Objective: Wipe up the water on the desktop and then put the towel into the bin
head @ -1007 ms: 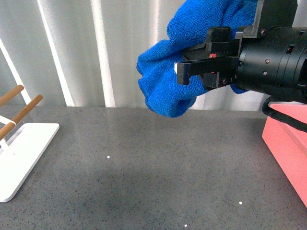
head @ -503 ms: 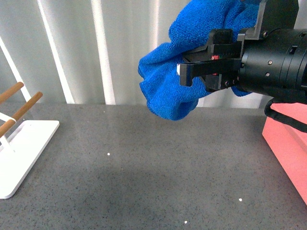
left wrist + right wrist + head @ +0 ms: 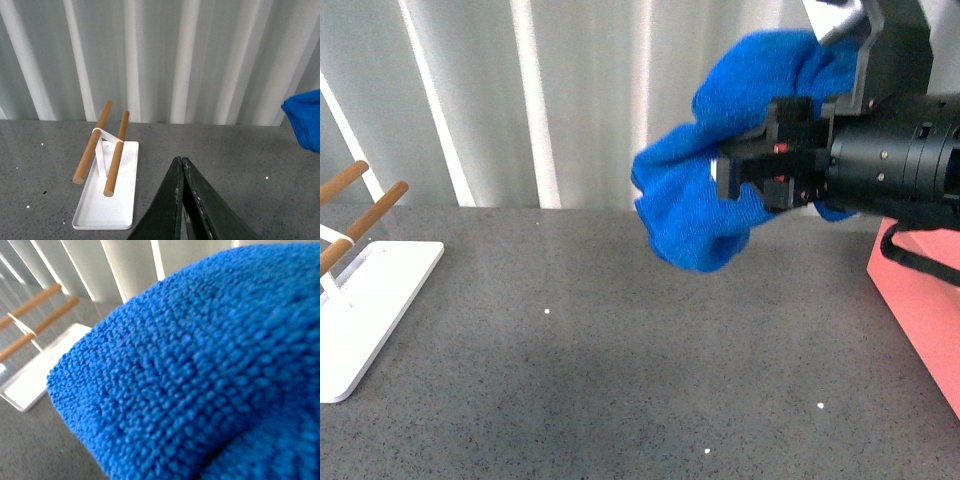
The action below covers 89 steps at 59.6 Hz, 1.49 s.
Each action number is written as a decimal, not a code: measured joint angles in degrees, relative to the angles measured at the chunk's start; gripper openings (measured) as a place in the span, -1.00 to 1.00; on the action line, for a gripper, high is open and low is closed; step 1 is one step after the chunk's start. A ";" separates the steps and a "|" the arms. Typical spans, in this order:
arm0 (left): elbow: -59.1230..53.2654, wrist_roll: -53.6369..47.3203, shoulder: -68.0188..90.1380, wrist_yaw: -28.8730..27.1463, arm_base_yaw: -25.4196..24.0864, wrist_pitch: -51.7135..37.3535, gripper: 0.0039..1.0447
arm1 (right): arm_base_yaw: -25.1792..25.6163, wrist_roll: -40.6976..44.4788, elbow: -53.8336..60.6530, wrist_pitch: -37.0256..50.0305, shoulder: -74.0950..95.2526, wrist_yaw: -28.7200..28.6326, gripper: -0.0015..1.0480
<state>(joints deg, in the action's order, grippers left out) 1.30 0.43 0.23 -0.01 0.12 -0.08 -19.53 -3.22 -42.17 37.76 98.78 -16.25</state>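
The bright blue towel [image 3: 705,200] hangs bunched in the air above the dark grey speckled desktop [image 3: 620,380]. My right gripper [image 3: 740,172] is shut on the towel and holds it high at the right. The towel fills the right wrist view [image 3: 200,375] and hides the jaws there. Its edge also shows in the left wrist view [image 3: 305,120]. The salmon-pink bin [image 3: 920,300] stands at the right edge, just below the right arm. My left gripper [image 3: 181,162] is shut and empty above the desktop, out of the front view. I see no water.
A flat white stand [image 3: 365,310] with wooden rods [image 3: 370,215] stands at the left; it also shows in the left wrist view [image 3: 107,200]. A white ribbed wall [image 3: 520,100] closes the back of the desktop.
My right gripper has moved right and slightly down with the towel, closer to the bin. The camera view has shifted a little.
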 joint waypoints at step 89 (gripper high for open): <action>0.00 -0.13 -0.02 0.00 0.00 0.04 0.88 | -6.05 14.47 -47.78 -48.46 40.48 10.75 -0.88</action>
<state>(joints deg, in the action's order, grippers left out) 1.30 0.30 0.21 -0.01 0.12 -0.03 -25.58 11.25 -89.95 -10.70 139.26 -5.50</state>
